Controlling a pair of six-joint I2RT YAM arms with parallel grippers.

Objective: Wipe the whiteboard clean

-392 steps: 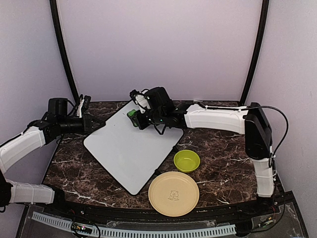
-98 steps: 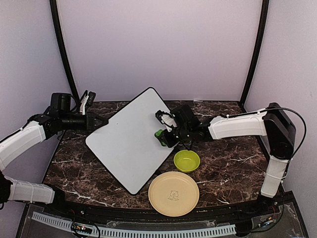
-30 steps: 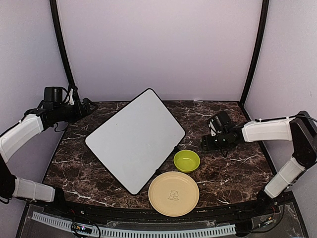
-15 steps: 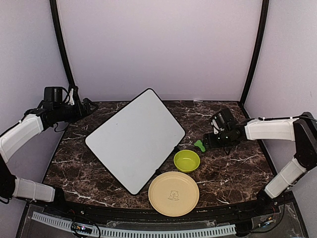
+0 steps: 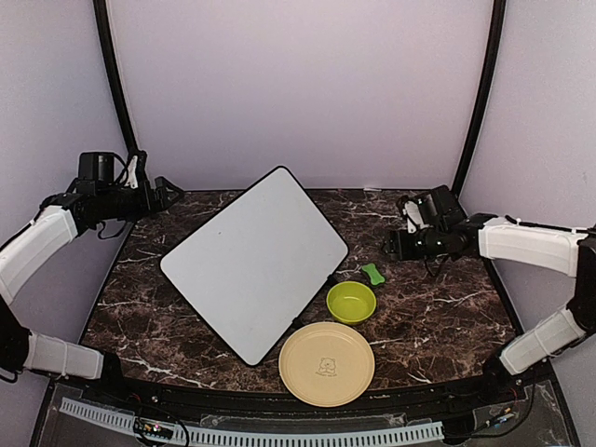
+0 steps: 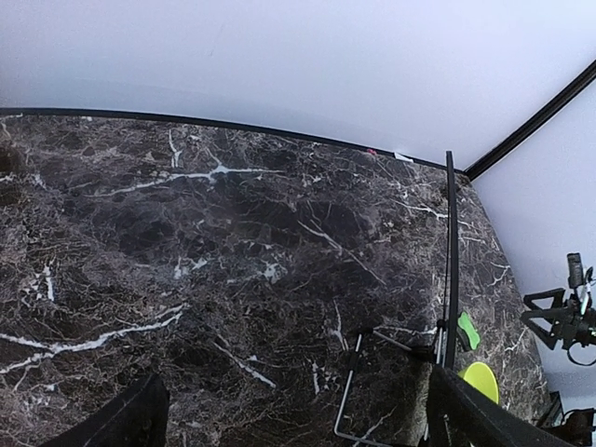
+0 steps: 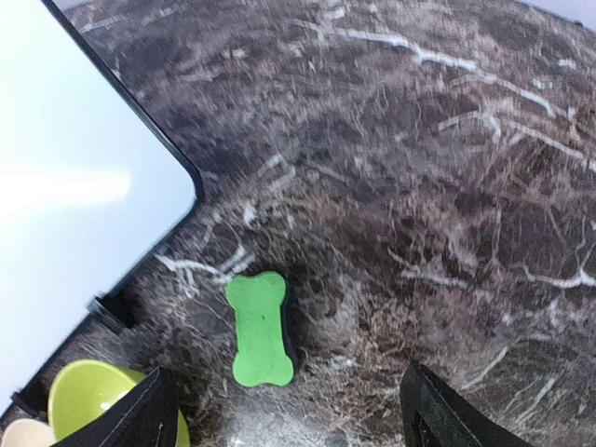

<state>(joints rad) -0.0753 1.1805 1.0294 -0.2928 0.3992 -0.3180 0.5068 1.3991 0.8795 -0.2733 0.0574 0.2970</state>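
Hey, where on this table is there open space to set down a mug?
Bare marble lies right of the green bowl and plate, up to the table's right edge, and left of the whiteboard. It is crowded where whiteboard corner, bowl, plate and eraser meet.

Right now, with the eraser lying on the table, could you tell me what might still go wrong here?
1. The whiteboard leans on a thin wire stand; a knock from either arm could tip it.
2. The green eraser lies close to the green bowl and the board's corner, so the open right claw, if it reaches back, may nudge one of them.
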